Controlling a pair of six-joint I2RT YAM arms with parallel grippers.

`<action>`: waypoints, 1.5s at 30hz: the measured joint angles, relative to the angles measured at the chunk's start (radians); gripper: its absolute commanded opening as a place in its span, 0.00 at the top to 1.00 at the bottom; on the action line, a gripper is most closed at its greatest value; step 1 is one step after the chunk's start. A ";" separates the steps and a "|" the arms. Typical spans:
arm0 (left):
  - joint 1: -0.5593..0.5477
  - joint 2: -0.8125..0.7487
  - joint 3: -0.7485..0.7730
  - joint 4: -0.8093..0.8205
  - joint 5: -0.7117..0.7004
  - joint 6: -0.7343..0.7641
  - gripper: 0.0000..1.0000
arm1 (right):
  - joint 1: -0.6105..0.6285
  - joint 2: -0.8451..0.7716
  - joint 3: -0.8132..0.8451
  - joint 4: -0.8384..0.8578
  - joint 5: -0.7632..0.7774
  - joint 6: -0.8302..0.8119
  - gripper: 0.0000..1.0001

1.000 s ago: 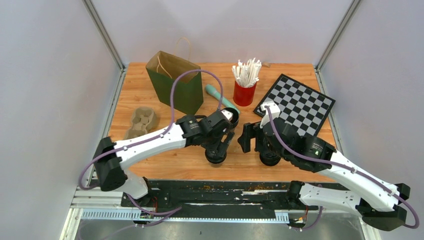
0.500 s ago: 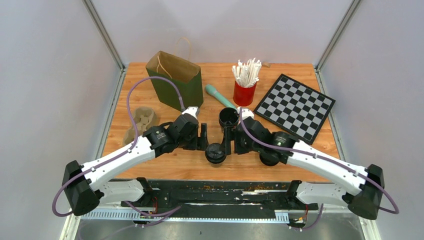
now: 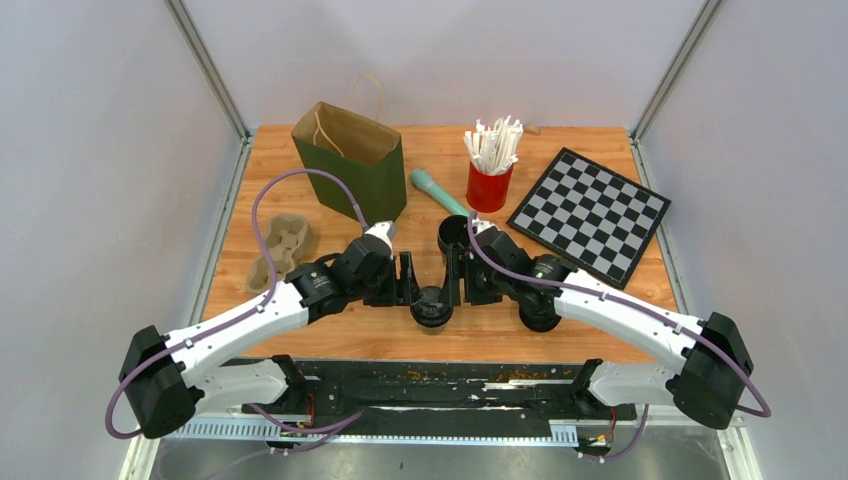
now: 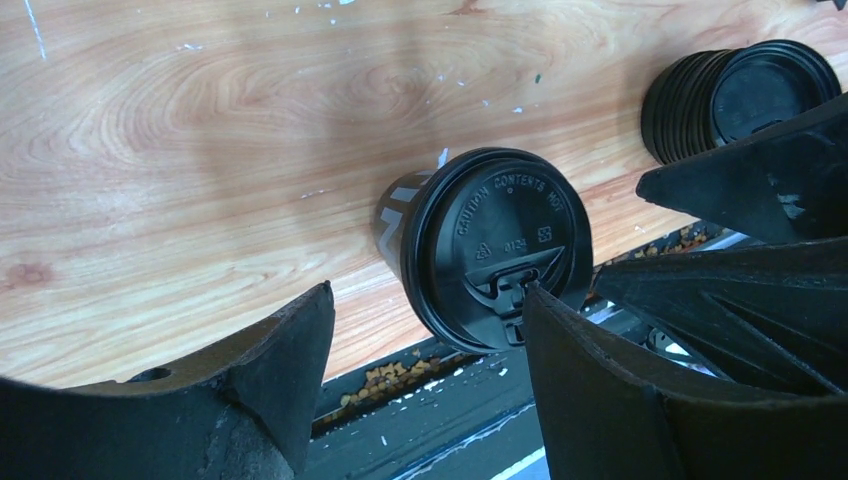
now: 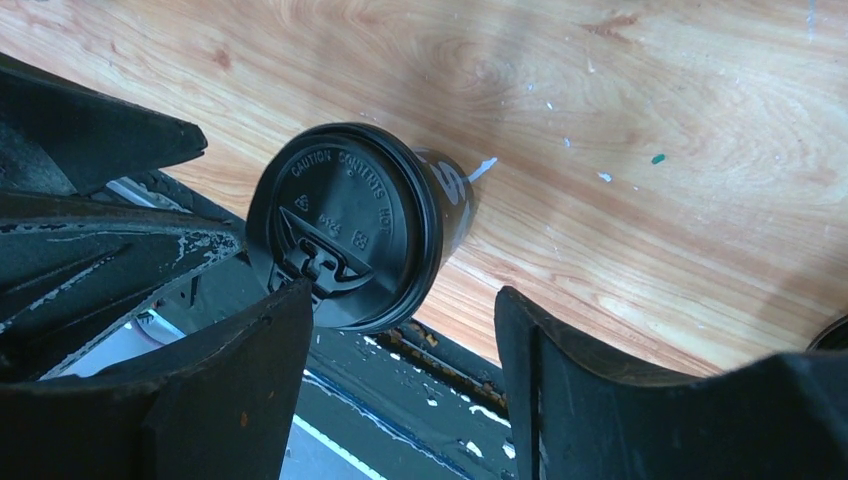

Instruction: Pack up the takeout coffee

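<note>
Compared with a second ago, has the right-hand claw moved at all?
Yes. Seen from above, the right gripper has slid left, away from the chessboard, and now sits beside the lidded coffee cup.

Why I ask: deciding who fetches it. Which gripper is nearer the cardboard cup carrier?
Left. The left gripper is to the right of the cup carrier, at the lidded cup's left side; the right gripper is beyond that cup, farther from the carrier.
</note>
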 measured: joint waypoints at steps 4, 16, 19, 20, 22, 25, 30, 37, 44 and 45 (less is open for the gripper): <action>0.003 0.000 -0.047 0.029 0.021 -0.007 0.26 | -0.001 0.016 -0.022 0.006 -0.028 0.000 0.35; 0.003 0.034 -0.085 0.082 0.101 0.001 0.33 | -0.001 0.052 -0.037 0.004 -0.072 -0.029 0.42; 0.003 0.045 -0.090 0.087 0.117 0.005 0.34 | -0.001 0.053 -0.037 0.005 -0.073 -0.038 0.45; 0.003 0.047 -0.090 0.090 0.118 0.007 0.34 | -0.001 0.054 -0.037 0.006 -0.074 -0.040 0.46; 0.003 0.047 -0.090 0.092 0.121 0.013 0.35 | -0.001 0.059 -0.037 0.009 -0.079 -0.046 0.47; 0.003 0.049 -0.090 0.097 0.122 0.020 0.36 | -0.001 0.065 -0.037 0.019 -0.087 -0.053 0.52; 0.003 0.050 -0.095 0.116 0.124 0.024 0.40 | -0.002 0.069 -0.037 0.035 -0.092 -0.067 0.58; 0.003 0.058 -0.096 0.136 0.117 0.035 0.46 | -0.011 0.089 -0.037 0.064 -0.115 -0.089 0.64; 0.003 0.078 -0.095 0.161 0.132 0.037 0.46 | -0.016 0.091 -0.034 0.064 -0.129 -0.126 0.67; 0.003 0.078 -0.095 0.160 0.133 0.035 0.46 | -0.017 0.093 -0.032 0.064 -0.132 -0.132 0.67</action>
